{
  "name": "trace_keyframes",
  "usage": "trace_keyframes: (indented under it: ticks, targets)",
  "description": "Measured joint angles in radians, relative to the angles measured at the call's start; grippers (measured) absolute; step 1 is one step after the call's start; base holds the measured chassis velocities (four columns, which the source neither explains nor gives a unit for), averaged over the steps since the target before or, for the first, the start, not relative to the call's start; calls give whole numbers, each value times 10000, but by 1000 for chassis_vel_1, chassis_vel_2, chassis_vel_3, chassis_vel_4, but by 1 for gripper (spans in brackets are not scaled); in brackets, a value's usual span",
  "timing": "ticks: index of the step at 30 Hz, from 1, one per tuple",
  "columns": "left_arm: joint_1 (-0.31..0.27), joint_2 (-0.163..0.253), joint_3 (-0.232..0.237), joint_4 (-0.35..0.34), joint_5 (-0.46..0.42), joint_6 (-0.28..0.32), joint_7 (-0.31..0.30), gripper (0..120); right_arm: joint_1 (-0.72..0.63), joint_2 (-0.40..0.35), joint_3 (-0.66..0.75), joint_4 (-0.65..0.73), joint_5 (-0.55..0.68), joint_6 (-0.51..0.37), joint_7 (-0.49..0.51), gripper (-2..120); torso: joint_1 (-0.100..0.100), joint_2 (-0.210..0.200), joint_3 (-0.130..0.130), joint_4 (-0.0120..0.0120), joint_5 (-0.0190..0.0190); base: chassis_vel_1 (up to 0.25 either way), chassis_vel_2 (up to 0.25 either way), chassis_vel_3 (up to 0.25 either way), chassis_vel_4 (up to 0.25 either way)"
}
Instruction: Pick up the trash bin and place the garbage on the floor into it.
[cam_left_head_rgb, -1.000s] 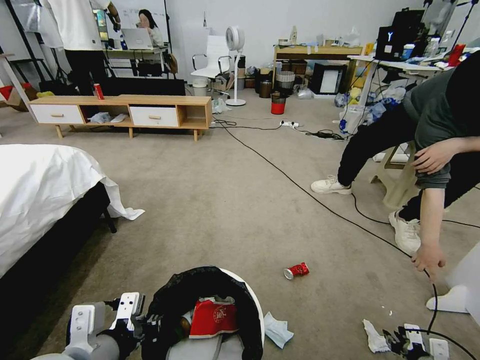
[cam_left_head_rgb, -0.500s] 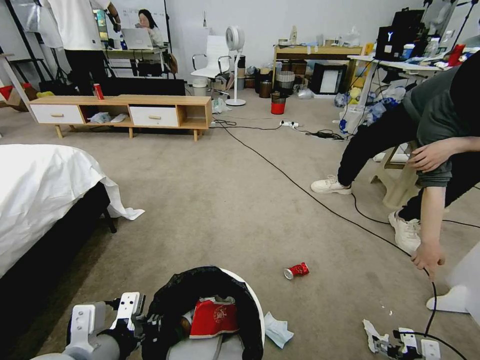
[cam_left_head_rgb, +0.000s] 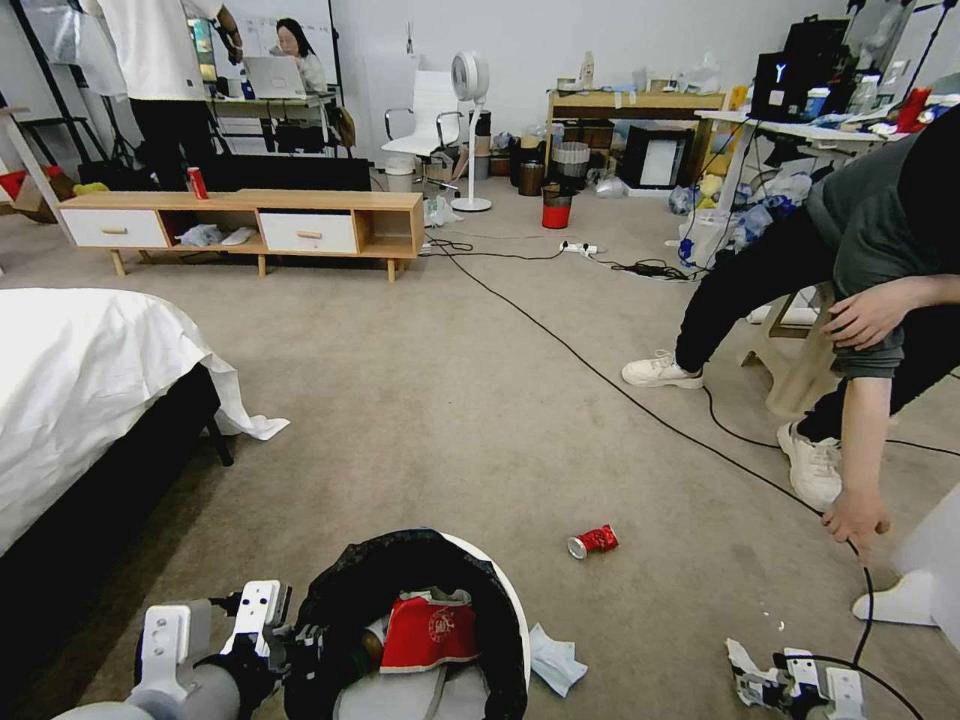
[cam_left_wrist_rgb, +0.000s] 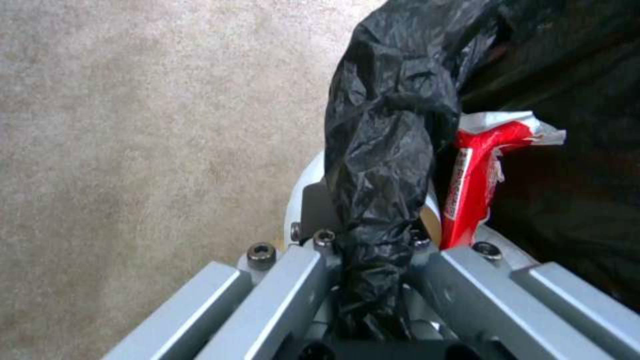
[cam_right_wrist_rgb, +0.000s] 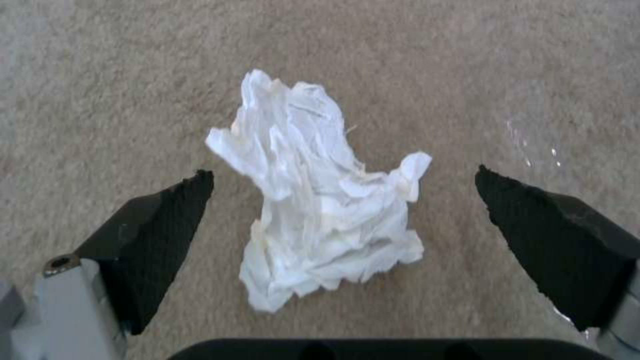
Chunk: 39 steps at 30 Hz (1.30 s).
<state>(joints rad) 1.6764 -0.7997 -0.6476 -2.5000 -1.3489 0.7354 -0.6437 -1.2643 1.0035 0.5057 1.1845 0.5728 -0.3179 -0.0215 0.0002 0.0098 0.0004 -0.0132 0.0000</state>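
Now | tissue (cam_right_wrist_rgb: 320, 210) btwn open R fingers (cam_right_wrist_rgb: 157, 235) | on carpet (cam_right_wrist_rgb: 100, 75)

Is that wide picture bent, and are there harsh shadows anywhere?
Head view: wide lens bows edges near the borders, like the cabinet; soft shadow beneath the bed. Right wrist view: even light, the tissue barely shadows the floor.

— What changed?
— The right gripper (cam_left_head_rgb: 790, 685) lowered toward the crumpled tissue (cam_left_head_rgb: 745, 670), opening its fingers wide.
— Anything else?
— The person's hand (cam_left_head_rgb: 868, 312) on the knee shifted slightly.
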Motion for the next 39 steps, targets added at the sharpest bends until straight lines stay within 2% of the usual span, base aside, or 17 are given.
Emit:
trace_keyframes:
  ticks: [10, 14, 18, 20, 21, 23, 24, 26, 27, 29, 30, 32, 35, 38, 39]
  targets:
    - [-57, -11, 1, 0, -13, 0, 1, 1, 792, 122, -442, -635, 44, 29, -72, 100, 0, 0, 0, 3, 0, 0, 0, 0, 0]
    - [-68, 10, -60, 0, -57, 0, 4, 1, 935, 129, -584, -978, -22, 9, -286, 100, 0, 0, 0, -3, 1, 0, 0, 0, 0]
    - [-87, 15, -64, 0, -74, 0, 5, 1, 1072, 192, -609, -1184, -79, -19, -352, 93, 0, 0, 1, -1, 0, 0, 0, 0, 0]
    - [-122, 28, -64, 0, -86, 0, 6, 1, 1118, 209, -630, -1239, -88, -26, -356, 80, 0, 0, 0, 1, 0, 0, 0, 0, 0]
    - [-122, 28, -64, 0, -86, 0, 6, 1, 1118, 209, -630, -1239, -88, -26, -356, 80, 0, 0, 0, 1, 0, 0, 0, 0, 0]
    - [-155, 36, -64, 0, -102, 0, 10, 1, 1059, 175, -629, -1237, -99, -40, -354, 68, 0, 0, 0, 0, 0, 0, 0, 0, 0]
    - [-155, 36, -64, 0, -102, 0, 10, 1, 1059, 175, -629, -1237, -99, -40, -354, 68, 0, 0, 0, 0, 0, 0, 0, 0, 0]
    - [-176, 36, -61, 0, -104, 0, 14, 1, 966, 157, -587, -1237, -144, -19, -355, 59, 0, 0, 0, -1, 1, 0, 0, 0, 0]
    - [-176, 36, -61, 0, -104, 0, 14, 1, 966, 157, -587, -1237, -144, -19, -355, 59, 0, 0, 0, -1, 1, 0, 0, 0, 0]
    - [-204, 44, -51, 0, -106, 0, 18, 1, 912, 129, -509, -1238, -162, 13, -365, 48, 0, 0, 0, -2, 0, 0, 0, 0, 0]
    - [-204, 44, -51, 0, -106, 0, 18, 1, 912, 129, -509, -1238, -162, 13, -365, 48, 0, 0, 0, -2, 0, 0, 0, 0, 0]
    - [-233, 62, -36, 0, -113, 0, 18, 1, 846, 86, -463, -1179, -155, 17, -368, 37, 0, 0, 0, 0, 1, 0, 0, 0, 0]
    - [-240, 66, -35, 0, -115, 0, 18, 1, 795, 59, -438, -1107, -139, 12, -368, 30, 0, 0, 0, 0, 0, 0, 0, 0, 0]
    - [-242, 75, -44, 0, -117, 0, 19, 1, 654, 35, -344, -990, -129, 11, -367, 14, 0, 0, 0, 0, 1, 0, 0, 0, 0]
    - [-242, 75, -44, 0, -117, 0, 19, 1, 654, 35, -344, -990, -129, 11, -367, 14, 0, 0, 0, 0, 1, 0, 0, 0, 0]
